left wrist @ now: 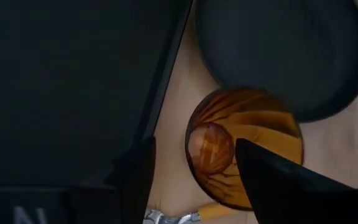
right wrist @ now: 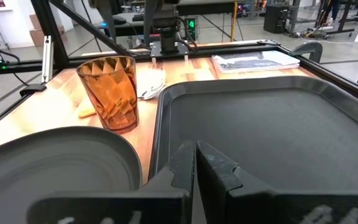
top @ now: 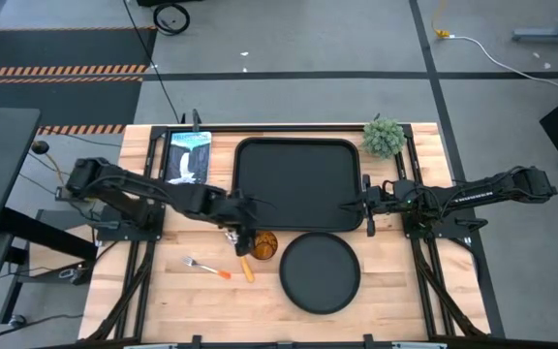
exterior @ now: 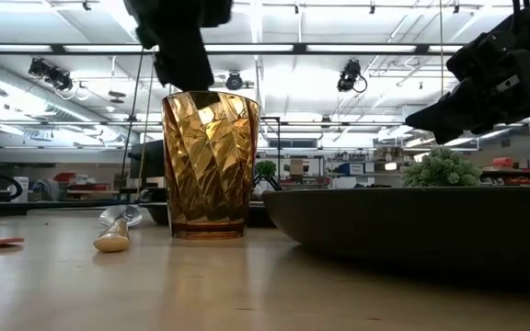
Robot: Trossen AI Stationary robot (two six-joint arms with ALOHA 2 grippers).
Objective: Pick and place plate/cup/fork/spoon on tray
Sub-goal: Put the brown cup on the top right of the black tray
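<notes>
The amber cup [top: 263, 245] stands upright on the table between the black tray [top: 298, 184] and the round black plate [top: 320, 271]. My left gripper [top: 243, 236] hangs open just above the cup's rim [exterior: 210, 94]. In the left wrist view one finger [left wrist: 272, 180] is over the cup's mouth [left wrist: 244, 146] and the other [left wrist: 135, 177] is over the table on the tray's side. I cannot tell whether it touches the rim. The spoon [top: 246, 266] and the fork [top: 207, 267] lie on the table left of the cup. My right gripper [right wrist: 196, 165] is shut and empty above the tray's right rim [top: 364, 199].
A small green potted plant [top: 384, 136] stands at the tray's far right corner. A blue-white card [top: 188, 155] lies left of the tray. The plate's rim [right wrist: 61, 140] lies close to the cup [right wrist: 110, 93] and to the tray's near edge.
</notes>
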